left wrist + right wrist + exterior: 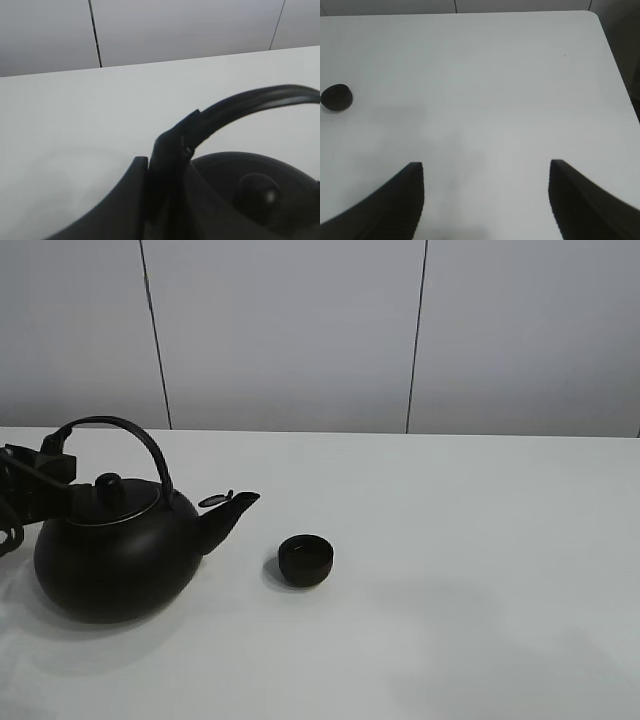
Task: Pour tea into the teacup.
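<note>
Two dark things sit on the white table [480, 570] in the high exterior view: a big round matte-black kettle [115, 555] with an arched handle [130, 435] on the left, and a tiny black handleless teacup [305, 560] just beyond its spout [228, 512], near but apart from it. The kettle stands upright on the table. The left gripper [50, 475] is at the rear foot of the handle, at the far left edge; from here I cannot tell how its jaws stand.

From the left wrist view, the gripper's dark fingers [135, 200] straddle the lower end of the kettle handle [240, 107], with the lid knob [257, 187] just beyond. They look closed on the handle, though the contact is partly hidden, so that is a judgement.

From the right wrist view, the right gripper [485, 200] hovers over bare table with its two fingers wide apart, holding nothing; the teacup [336, 96] shows small and well away from it.

The step in hand seems to be securing the kettle before lifting. Next would come raising it, bringing the spout over the cup, and tilting slowly, since the cup is small and easy to overshoot.
</note>
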`<state>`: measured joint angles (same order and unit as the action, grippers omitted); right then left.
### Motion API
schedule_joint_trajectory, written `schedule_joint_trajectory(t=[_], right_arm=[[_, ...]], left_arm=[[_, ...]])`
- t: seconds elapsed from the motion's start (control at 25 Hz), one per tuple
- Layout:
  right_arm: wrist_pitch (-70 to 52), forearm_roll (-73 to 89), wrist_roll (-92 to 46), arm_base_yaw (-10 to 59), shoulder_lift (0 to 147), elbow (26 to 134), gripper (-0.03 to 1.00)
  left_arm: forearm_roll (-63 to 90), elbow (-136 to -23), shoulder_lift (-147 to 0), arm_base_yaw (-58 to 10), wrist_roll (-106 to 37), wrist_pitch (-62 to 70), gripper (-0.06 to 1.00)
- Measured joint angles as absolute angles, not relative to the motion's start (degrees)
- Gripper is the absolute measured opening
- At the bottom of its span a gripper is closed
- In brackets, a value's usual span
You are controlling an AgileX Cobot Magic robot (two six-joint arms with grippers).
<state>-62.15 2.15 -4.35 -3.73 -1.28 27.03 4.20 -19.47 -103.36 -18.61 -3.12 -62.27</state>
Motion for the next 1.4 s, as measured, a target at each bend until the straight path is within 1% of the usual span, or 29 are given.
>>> schedule_joint_trajectory(t=[0.2,0.32,0.44,0.84,1.0,1.2,1.32,1.4], right_arm=[[-62.13,2.15,-4.35,-3.73,-1.28,27.03,0.49],[-62.13,2.15,-4.35,-3.73,-1.28,27.03,0.49],[-62.13,2.15,-4.35,-3.73,-1.28,27.03,0.49],[-62.13,2.15,-4.35,-3.73,-1.28,27.03,0.49],[-62.13,2.15,-4.35,-3.73,-1.28,27.03,0.49],[-62.13,2.15,-4.35,-3.73,-1.28,27.03,0.49],[-62.13,2.15,-4.35,-3.73,-1.28,27.03,0.49],[-62.13,2.15,-4.35,-3.73,-1.28,27.03,0.49]], left_arm=[[4.16,-19.47,-103.36,-18.61,-2.01,-62.27,0.12],[2.67,-19.47,-103.36,-18.61,-0.80,-62.81,0.20],[2.47,-19.47,-103.30,-18.61,0.00,-64.38,0.23],[2.47,-15.39,-103.19,-18.61,2.06,-65.16,0.25],[2.47,-13.13,-100.94,-18.21,4.31,-65.16,0.32],[2.01,-12.23,-96.60,-13.09,6.73,-63.76,0.36],[-2.70,-14.54,-95.17,-8.15,8.72,-55.40,0.36],[-8.82,-17.54,-94.65,-4.94,13.57,-49.14,0.36]])
